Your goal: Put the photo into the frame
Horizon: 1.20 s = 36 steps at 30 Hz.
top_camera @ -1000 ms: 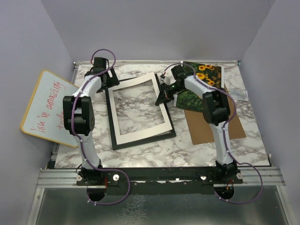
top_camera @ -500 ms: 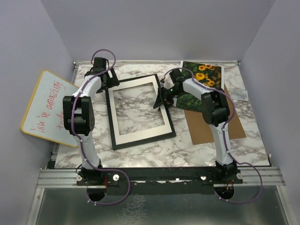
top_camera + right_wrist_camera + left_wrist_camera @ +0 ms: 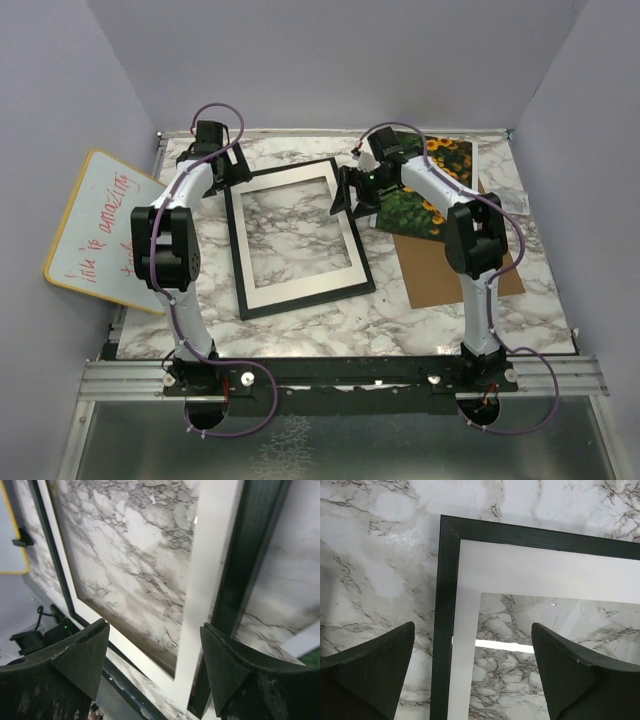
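The right end effector (image 3: 154, 625) is hovering over the right rail of the frame (image 3: 446, 605). Its 2 fingers are standing apart with nothing between them, and the white mat (image 3: 545, 572) and the black rail are showing below the gap.

The photo (image 3: 452, 160) is lying face up on the side of this end effector toward the right edge of the bench (image 3: 320, 335), near the far right corner. Its sunflower end is reaching close to the far edge. The right arm is crossing above the middle of the print, hiding part of it. The photo is lying outside the frame, beside its right rail, with its near end overlapping the brown backing board (image 3: 450, 275), which is stretching toward the right edge.

The left end effector (image 3: 473, 625) is hanging over the far left corner of the frame, fingers spread wide and gripping nothing.

The frame is lying flat left of the bench's middle, turned slightly. The mat is sitting inside it, and marble is showing through the opening.

A broad strip of bare marble is running along the near edge, between the frame and the arm bases. A narrower band is lying between the frame's right rail and the backing board. A yellow-rimmed whiteboard (image 3: 100, 225) is sitting beyond the left edge.
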{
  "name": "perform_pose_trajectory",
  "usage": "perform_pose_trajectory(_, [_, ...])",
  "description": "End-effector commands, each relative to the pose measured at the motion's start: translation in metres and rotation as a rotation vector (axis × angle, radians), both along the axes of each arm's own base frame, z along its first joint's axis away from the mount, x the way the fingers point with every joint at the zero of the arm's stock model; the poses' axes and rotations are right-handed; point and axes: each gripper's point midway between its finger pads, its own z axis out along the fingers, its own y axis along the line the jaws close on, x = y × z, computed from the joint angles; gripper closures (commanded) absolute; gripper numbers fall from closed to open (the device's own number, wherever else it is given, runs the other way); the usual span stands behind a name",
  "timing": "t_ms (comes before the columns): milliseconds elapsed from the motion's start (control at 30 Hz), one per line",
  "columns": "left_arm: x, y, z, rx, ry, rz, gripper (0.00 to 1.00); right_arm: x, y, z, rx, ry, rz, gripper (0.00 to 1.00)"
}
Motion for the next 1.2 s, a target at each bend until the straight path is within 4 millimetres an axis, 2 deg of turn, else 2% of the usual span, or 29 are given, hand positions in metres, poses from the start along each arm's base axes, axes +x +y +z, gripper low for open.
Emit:
perform_pose_trajectory(0, [0.000,0.003,0.031,-0.001,-0.054,-0.015,0.01,0.005,-0.029,0.003,-0.181,-0.068,-0.093,0.22])
perform_pose_trajectory(100, [0.000,0.001,0.034,-0.009,-0.059,-0.020,0.01,0.012,-0.038,0.006,-0.229,-0.106,-0.129,0.30])
perform_pose_trajectory(200, [-0.002,-0.005,0.032,-0.044,-0.053,-0.034,0.01,0.016,-0.028,0.012,-0.166,-0.139,-0.103,0.47])
perform_pose_trajectory(400, [-0.003,-0.032,0.023,-0.184,-0.061,-0.087,0.08,0.038,-0.011,0.012,-0.089,-0.187,-0.128,0.61])
perform_pose_trajectory(533, [-0.007,-0.040,0.008,-0.233,-0.047,-0.092,0.15,0.064,0.003,0.014,-0.023,-0.247,-0.172,0.72])
perform_pose_trajectory(667, [-0.009,-0.043,-0.006,-0.251,-0.042,-0.087,0.24,0.100,0.020,0.015,0.055,-0.321,-0.233,0.74])
perform_pose_trajectory(900, [-0.012,-0.038,-0.024,-0.229,-0.038,-0.076,0.34,0.164,0.030,0.014,0.103,-0.482,-0.360,0.74])
perform_pose_trajectory(1067, [-0.012,-0.036,-0.030,-0.212,-0.050,-0.077,0.38,0.187,0.042,0.013,0.175,-0.525,-0.400,0.75])
perform_pose_trajectory(1167, [-0.014,-0.034,-0.032,-0.200,-0.047,-0.075,0.39,0.197,0.046,0.001,0.181,-0.517,-0.411,0.75])
